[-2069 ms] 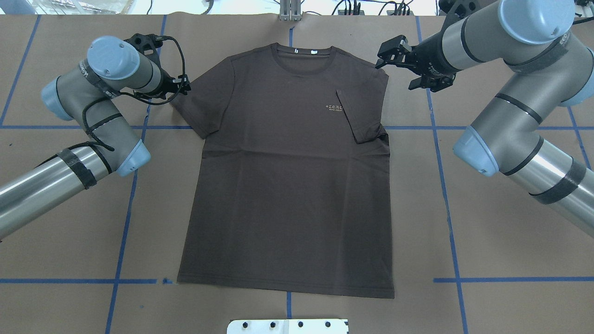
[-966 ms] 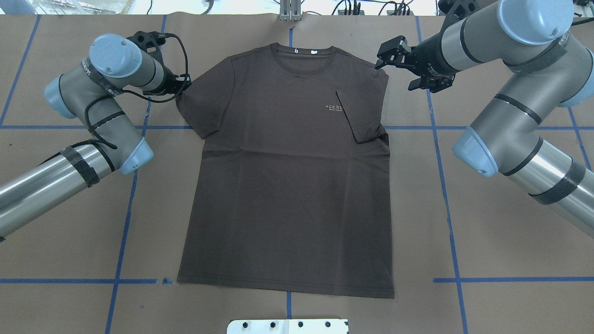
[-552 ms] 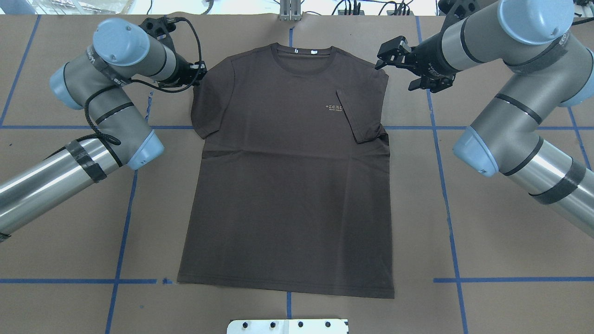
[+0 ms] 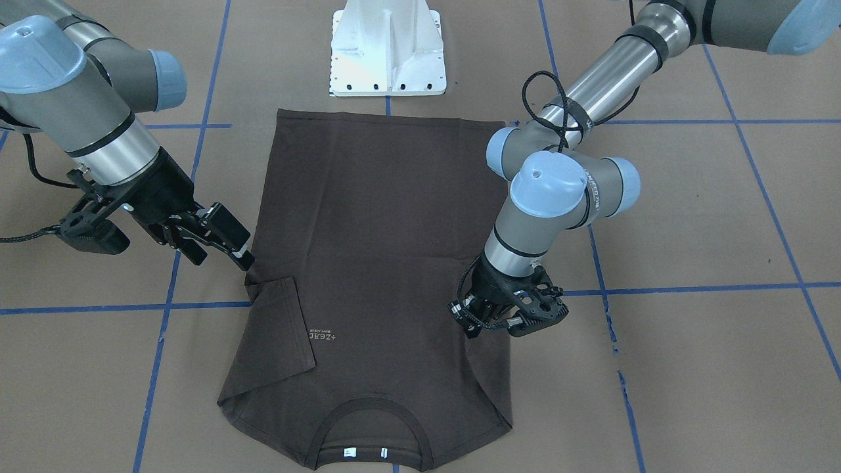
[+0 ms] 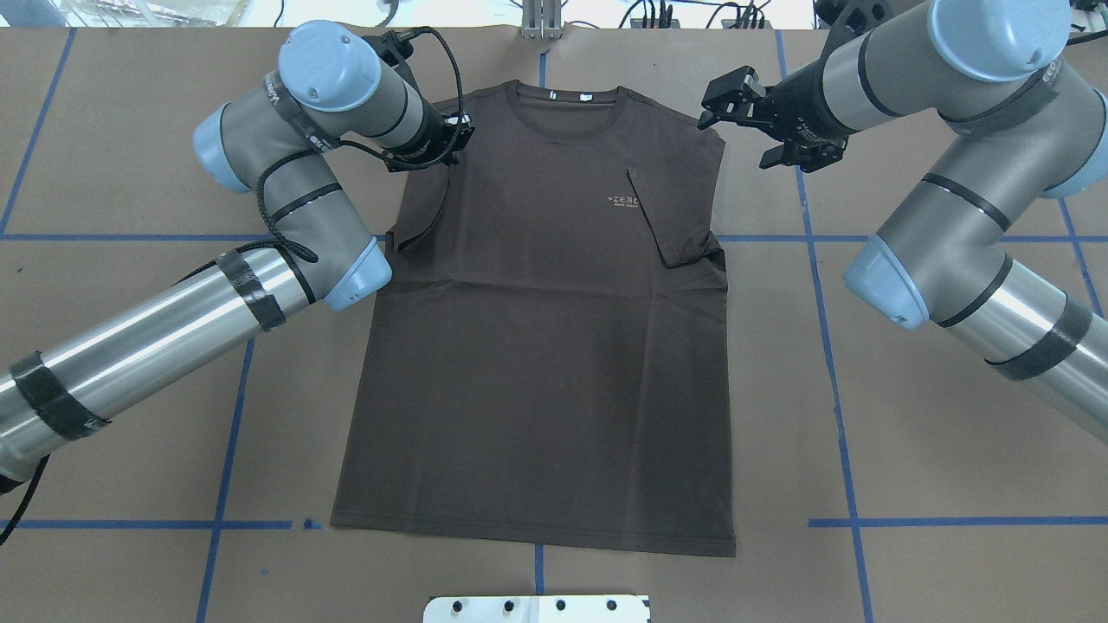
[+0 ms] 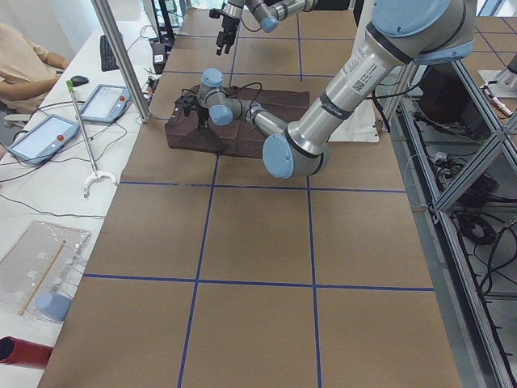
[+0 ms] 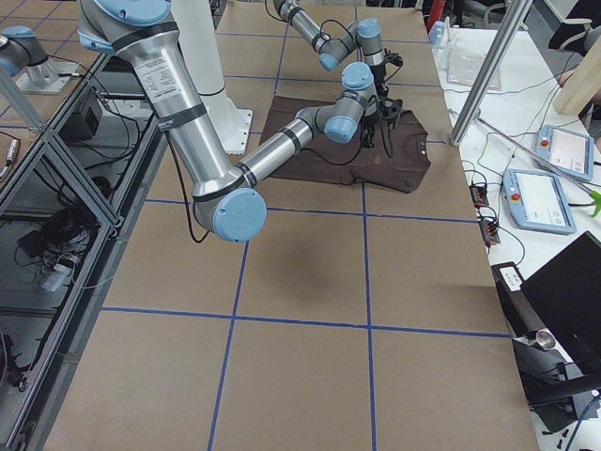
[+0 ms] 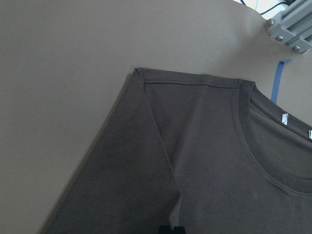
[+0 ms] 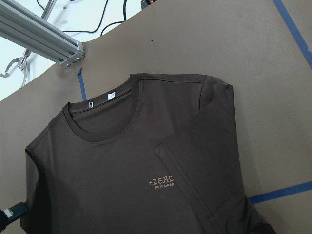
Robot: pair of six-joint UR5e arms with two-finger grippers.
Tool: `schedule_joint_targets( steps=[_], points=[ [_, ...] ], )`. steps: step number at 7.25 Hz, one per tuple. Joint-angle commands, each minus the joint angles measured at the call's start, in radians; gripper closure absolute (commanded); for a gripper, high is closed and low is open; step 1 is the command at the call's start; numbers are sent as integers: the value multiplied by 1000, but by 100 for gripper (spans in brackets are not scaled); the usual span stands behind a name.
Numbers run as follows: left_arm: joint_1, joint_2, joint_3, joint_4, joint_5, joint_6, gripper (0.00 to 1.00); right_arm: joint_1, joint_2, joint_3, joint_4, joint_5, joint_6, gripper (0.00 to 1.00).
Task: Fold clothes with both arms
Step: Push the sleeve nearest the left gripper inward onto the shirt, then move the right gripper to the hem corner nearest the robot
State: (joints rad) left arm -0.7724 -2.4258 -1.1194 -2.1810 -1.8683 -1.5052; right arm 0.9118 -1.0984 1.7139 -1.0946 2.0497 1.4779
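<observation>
The dark brown T-shirt (image 5: 537, 363) lies flat, chest up, with its neck at the far edge of the table. Its right sleeve (image 5: 671, 216) is folded in over the chest beside the pale logo (image 5: 621, 201). My left gripper (image 5: 452, 143) is shut on the left sleeve and holds it low over the shoulder, so the sleeve doubles inward. In the front-facing view the left gripper (image 4: 470, 320) is a little above the cloth. My right gripper (image 5: 736, 130) hangs open just off the shirt's right shoulder, holding nothing. The left wrist view shows the shoulder and collar (image 8: 253, 122).
Brown paper with blue tape lines (image 5: 831, 363) covers the table. The white pedestal base (image 4: 387, 46) stands at the near edge behind the shirt's hem. An aluminium post (image 5: 541, 17) rises past the collar. A person (image 6: 24, 56) sits by tablets (image 6: 101, 101) at a side table.
My left arm has swung right and slightly away, carrying the left sleeve from flat on the table inward over the shirt's shoulder. The right arm has not moved.
</observation>
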Motion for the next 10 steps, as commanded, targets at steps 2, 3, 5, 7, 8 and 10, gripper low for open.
schedule_joint_targets(
  steps=[2, 3, 5, 7, 8, 10],
  points=[
    [12, -62, 86, -32, 63, -10, 24, -5, 3, 0, -1, -3, 10, 0],
    [12, -52, 8, -31, 57, -29, 17, -31, 11, 4, -1, -12, 19, 0],
    [30, 160, -319, -26, -7, -33, 17, -153, -4, 99, -13, -128, 208, 0],
    [30, 270, -465, -34, -35, -20, 18, -514, -60, 317, -237, -540, 303, 0],
    [30, 277, -464, -40, -57, -3, 21, -666, -63, 355, -390, -680, 394, 0],
    [27, 287, -459, -43, -71, 59, 21, -810, -130, 414, -401, -783, 626, 1]
  ],
)
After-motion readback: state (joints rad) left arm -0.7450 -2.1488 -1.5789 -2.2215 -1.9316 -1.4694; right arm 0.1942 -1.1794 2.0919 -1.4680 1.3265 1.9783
